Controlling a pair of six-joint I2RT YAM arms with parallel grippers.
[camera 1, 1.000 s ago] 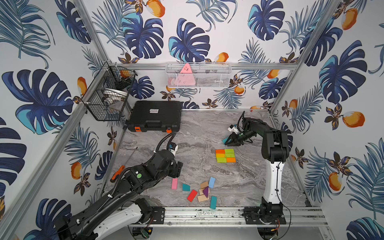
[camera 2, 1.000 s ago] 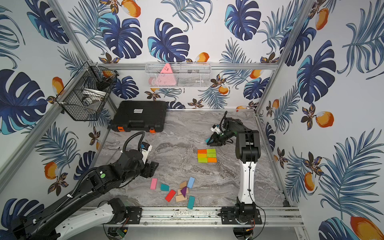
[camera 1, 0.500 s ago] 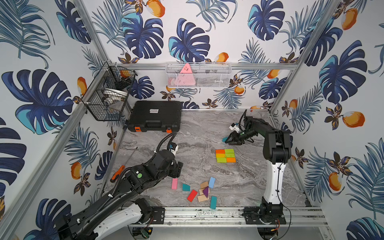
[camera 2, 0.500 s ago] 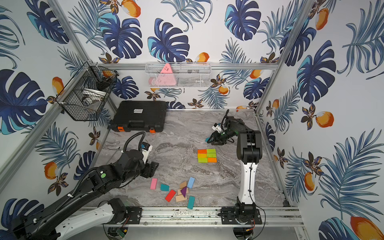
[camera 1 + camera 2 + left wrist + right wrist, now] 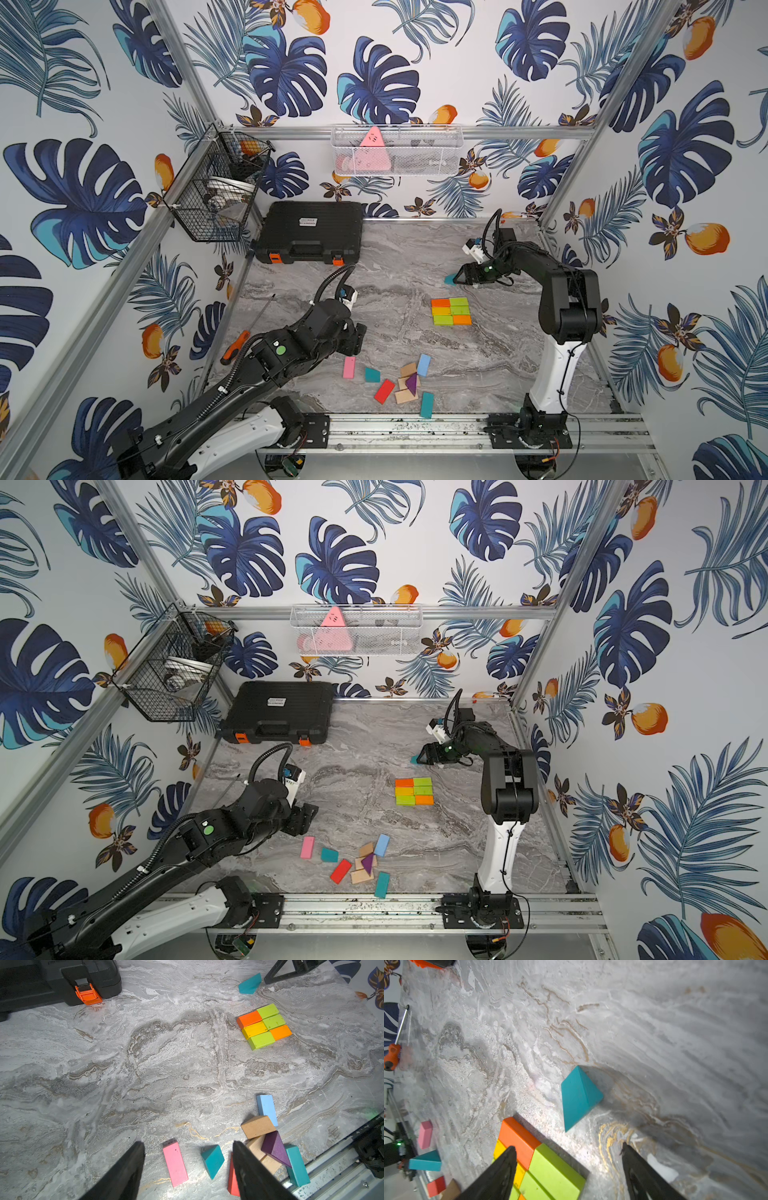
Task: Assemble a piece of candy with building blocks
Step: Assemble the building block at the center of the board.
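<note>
Grey-veined marble table (image 5: 395,270) — teal triangle (image 5: 579,1095), orange, yellow and lime-green rectangles (image 5: 451,311).

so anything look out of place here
The teal triangle lies alone by the right gripper, not touching the neat six-block grid. In the loose pile, a purple triangle lies on top of plain wood blocks.

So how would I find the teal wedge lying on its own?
Find the tidy patch of orange, yellow and green blocks on the table. Just behind it, toward the back wall, lies the teal wedge, by the right gripper. The other teal blocks sit in the front pile.
</note>
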